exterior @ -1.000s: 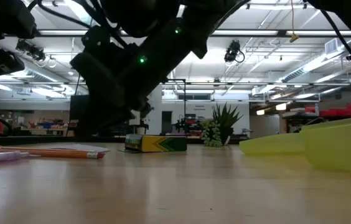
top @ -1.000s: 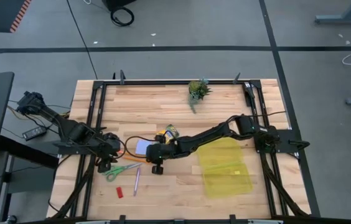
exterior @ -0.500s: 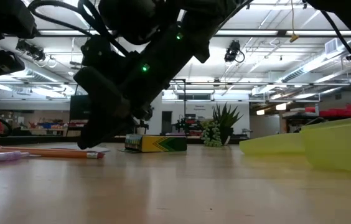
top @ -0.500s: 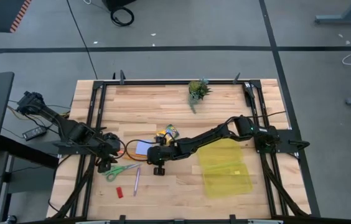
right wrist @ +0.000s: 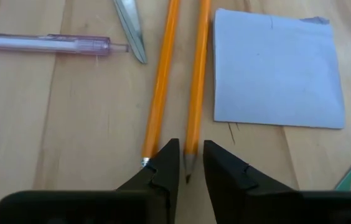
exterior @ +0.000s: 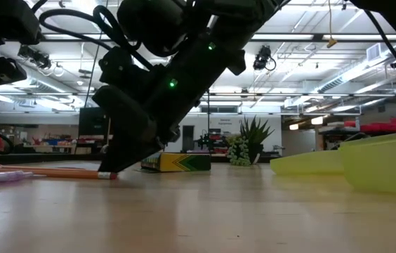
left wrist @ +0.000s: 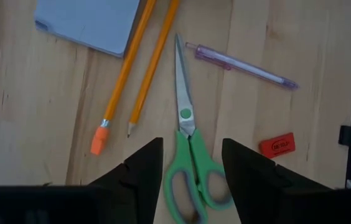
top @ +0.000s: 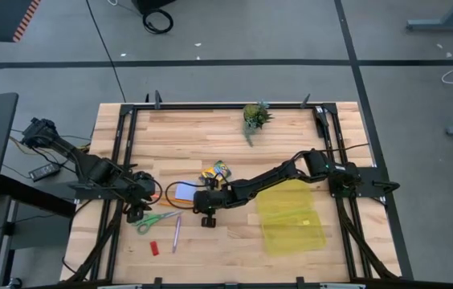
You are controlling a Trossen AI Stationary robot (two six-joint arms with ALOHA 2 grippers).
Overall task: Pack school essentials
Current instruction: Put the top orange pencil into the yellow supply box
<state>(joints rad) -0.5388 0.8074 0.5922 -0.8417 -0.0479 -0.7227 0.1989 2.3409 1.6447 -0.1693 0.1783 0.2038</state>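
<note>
Dark and long, the right arm reaches flat across the pale wooden table (top: 210, 136) from 3 o'clock toward the centre, its right gripper (right wrist: 186, 163) tipped down at the board. Its fingers stand narrowly apart, straddling the sharpened tip of one orange wooden pencil (right wrist: 196, 74); whether they touch it I cannot tell. A second orange pencil (right wrist: 161, 78) lies parallel just beside it, its metal end near one finger.

At 9 o'clock the left arm is folded low, its left gripper (left wrist: 192, 163) hanging over the green-handled steel scissors (left wrist: 186, 149) with fingers spread open to either side of the handles, holding nothing.

Around the pencils lie the light-blue square note pad (right wrist: 274, 67), touching or nearly touching one pencil, and the translucent pinkish pen (left wrist: 244, 65) past the scissor blades. A small red eraser (left wrist: 277, 145) sits near the scissor handles, toward 7 o'clock on the table. The yellow-green cardboard crayon box (exterior: 177, 162) rests just behind the right gripper, toward 12 o'clock of it. In the low view the right arm's bulk hides only the right end of the pad.

A translucent yellow plastic case (top: 292, 217) lies open at 4 o'clock beneath the right arm, and a small green potted plant (top: 255, 116) stands at 12 o'clock, well apart.
</note>
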